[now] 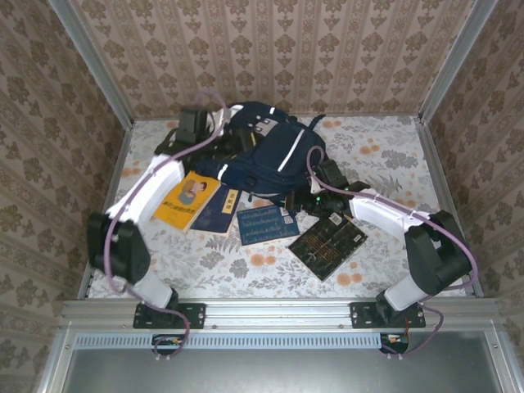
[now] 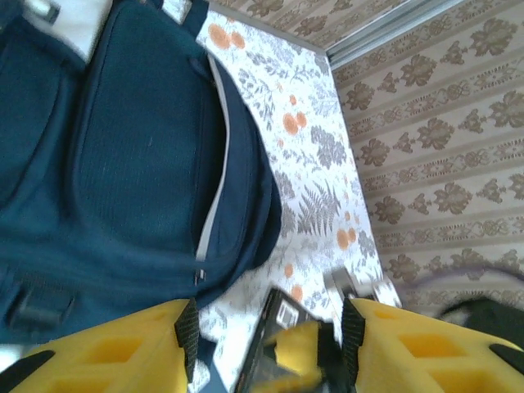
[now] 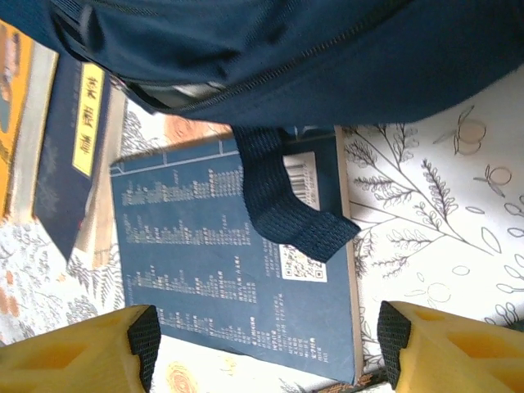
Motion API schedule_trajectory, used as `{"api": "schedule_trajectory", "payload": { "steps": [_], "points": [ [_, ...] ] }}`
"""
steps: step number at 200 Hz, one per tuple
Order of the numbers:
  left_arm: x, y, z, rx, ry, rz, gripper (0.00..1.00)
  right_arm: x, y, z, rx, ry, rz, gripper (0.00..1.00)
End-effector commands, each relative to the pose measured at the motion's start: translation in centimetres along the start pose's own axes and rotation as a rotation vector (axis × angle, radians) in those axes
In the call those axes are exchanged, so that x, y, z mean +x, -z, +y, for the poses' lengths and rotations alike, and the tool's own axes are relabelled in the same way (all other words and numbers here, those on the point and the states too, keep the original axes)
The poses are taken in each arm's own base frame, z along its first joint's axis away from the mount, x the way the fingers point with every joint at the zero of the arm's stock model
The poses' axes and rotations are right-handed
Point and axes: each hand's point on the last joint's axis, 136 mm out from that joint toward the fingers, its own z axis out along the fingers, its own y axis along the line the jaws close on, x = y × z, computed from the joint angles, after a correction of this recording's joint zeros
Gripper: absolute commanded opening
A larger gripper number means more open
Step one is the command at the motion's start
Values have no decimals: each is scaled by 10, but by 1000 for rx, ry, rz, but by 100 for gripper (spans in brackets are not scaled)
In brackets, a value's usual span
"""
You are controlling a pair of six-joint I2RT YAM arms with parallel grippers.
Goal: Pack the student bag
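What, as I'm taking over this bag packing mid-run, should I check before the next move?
1. The left fingers are empty: ok, apart with nothing held.
2. The right fingers are open: ok, spread wide above the blue book.
3. The blue book is free to lift: not ok, a strap lies across it.
4. The bag is open wide enough: cannot tell.
5. The yellow book is located: ok, flat on the table beside the bag.
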Motion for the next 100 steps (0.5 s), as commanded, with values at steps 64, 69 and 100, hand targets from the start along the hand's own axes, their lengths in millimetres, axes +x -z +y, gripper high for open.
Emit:
{"api": "schedule_trajectory", "payload": {
  "steps": [64, 69, 100],
  "points": [
    [185, 1, 96, -260, 143, 217, 62, 45, -36, -18, 32, -54, 176, 71],
    [190, 0, 100, -268, 143, 227, 62, 46, -39, -17, 26, -59, 181, 71],
    [209, -5, 124, -329, 173, 252, 62, 50, -46, -15, 4, -84, 194, 71]
  ]
}}
